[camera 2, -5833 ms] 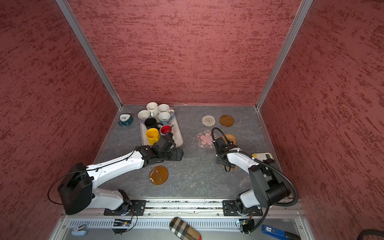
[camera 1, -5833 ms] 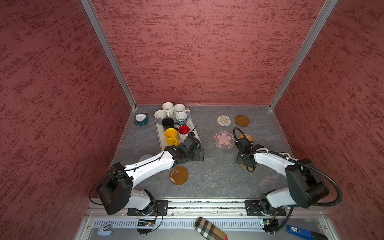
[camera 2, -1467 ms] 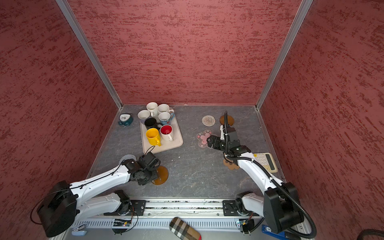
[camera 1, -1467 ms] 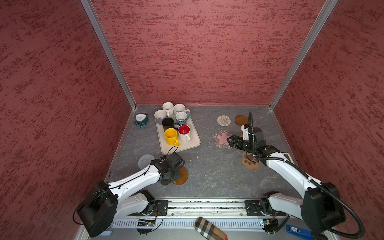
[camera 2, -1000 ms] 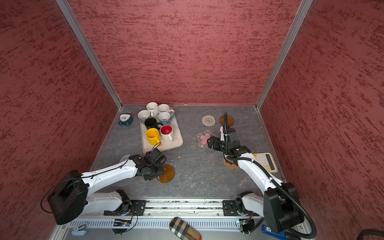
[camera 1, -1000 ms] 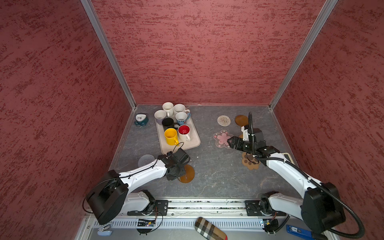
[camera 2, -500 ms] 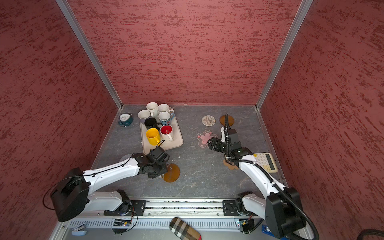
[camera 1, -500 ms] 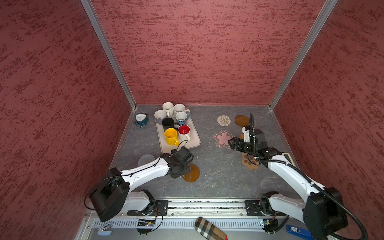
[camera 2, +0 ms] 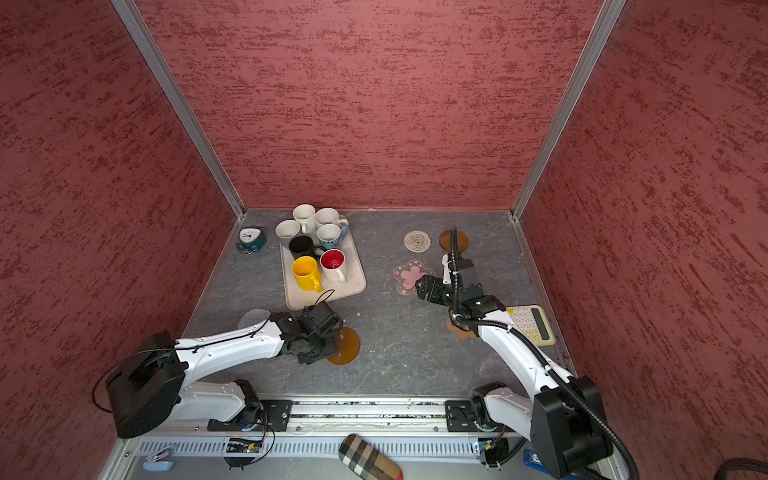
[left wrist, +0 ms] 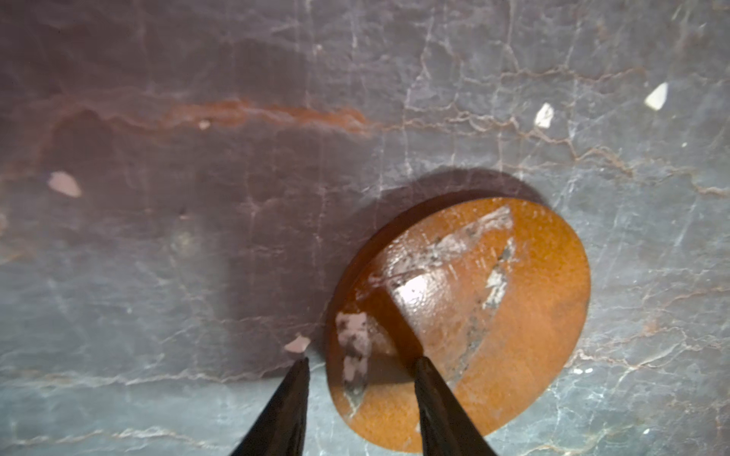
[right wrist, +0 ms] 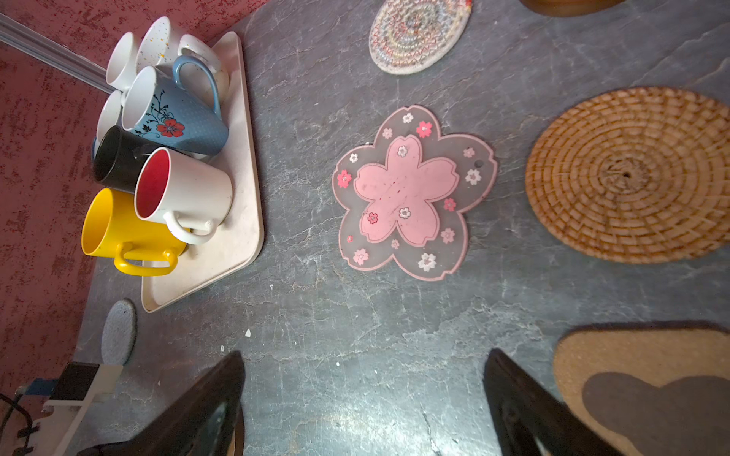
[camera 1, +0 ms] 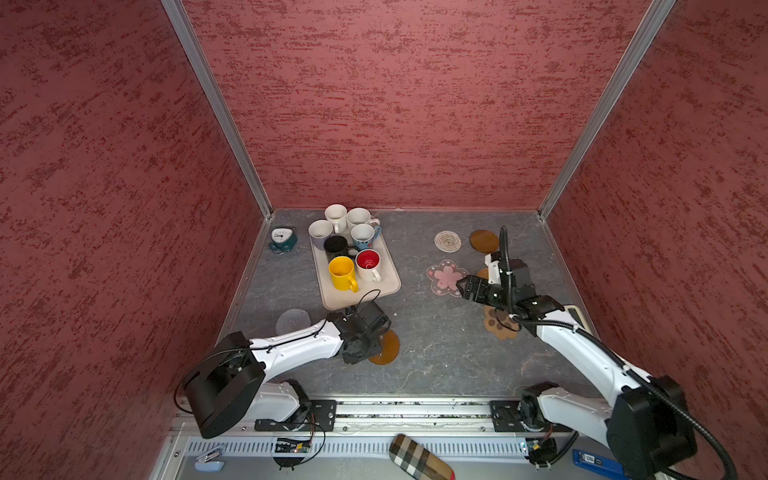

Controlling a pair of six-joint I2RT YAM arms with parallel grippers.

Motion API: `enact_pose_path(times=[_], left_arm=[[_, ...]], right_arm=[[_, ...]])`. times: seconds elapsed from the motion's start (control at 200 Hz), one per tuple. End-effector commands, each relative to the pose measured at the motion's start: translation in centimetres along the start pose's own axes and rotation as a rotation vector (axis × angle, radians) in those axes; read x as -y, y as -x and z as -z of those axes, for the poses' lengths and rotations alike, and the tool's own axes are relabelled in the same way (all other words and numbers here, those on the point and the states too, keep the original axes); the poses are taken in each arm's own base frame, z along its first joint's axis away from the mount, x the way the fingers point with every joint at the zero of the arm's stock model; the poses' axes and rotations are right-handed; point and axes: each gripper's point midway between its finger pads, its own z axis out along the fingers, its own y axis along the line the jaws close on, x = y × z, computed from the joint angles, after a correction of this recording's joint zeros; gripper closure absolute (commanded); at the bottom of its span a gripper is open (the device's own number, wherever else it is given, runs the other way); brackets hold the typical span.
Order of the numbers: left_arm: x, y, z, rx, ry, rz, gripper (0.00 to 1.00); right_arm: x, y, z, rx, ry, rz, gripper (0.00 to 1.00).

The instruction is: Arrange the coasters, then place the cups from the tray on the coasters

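Several cups, among them yellow (camera 1: 343,272), red-lined white (camera 1: 368,264), black (camera 1: 336,245) and blue (camera 1: 363,236), stand on the beige tray (camera 1: 388,284). My left gripper (left wrist: 361,362) is open astride the rim of a brown disc coaster (camera 1: 386,348): one fingertip (left wrist: 420,365) on its top, the other on the table beside it. My right gripper (right wrist: 363,355) hangs wide open and empty between the pink flower coaster (right wrist: 407,193) and the paw-print coaster (right wrist: 648,387). The rattan coaster (right wrist: 628,173), spiral coaster (camera 1: 447,241), a second brown disc (camera 1: 484,241) and the grey-blue coaster (camera 1: 293,321) lie flat.
A teal alarm clock (camera 1: 282,239) stands in the back left corner. A calculator (camera 2: 532,324) lies by the right wall, next to my right arm. Red walls close in three sides. A checked case (camera 1: 419,457) lies beyond the front rail.
My left gripper has slid the brown disc to the right along the table's front. Its jaws have shifted a little. The right arm has risen and its gripper has opened wider.
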Motion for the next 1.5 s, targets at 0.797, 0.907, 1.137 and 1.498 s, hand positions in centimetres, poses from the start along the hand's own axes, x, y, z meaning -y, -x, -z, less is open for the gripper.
enact_pose_path(times=[0.797,0.907,1.137,1.498], left_arm=[[22.0,3.4,-4.3,-0.037,-0.31,-0.088,0.61],[23.7,4.0,-4.2,-0.029,-0.328,-0.098,0.61],[22.8,6.0,-1.1,0.058,-0.384,-0.088,0.46],[16.4,9.5,7.4,0.275,-0.367,-0.146,0.04]], right_arm=[[0.1,-3.0,2.7,-0.047,0.035,-0.006,0.08],[-0.2,-3.0,3.1,-0.047,0.045,-0.011,0.08],[1.1,-5.4,2.2,-0.129,-0.013,-0.04,0.13],[0.4,-9.7,0.7,-0.227,-0.161,0.029,0.05]])
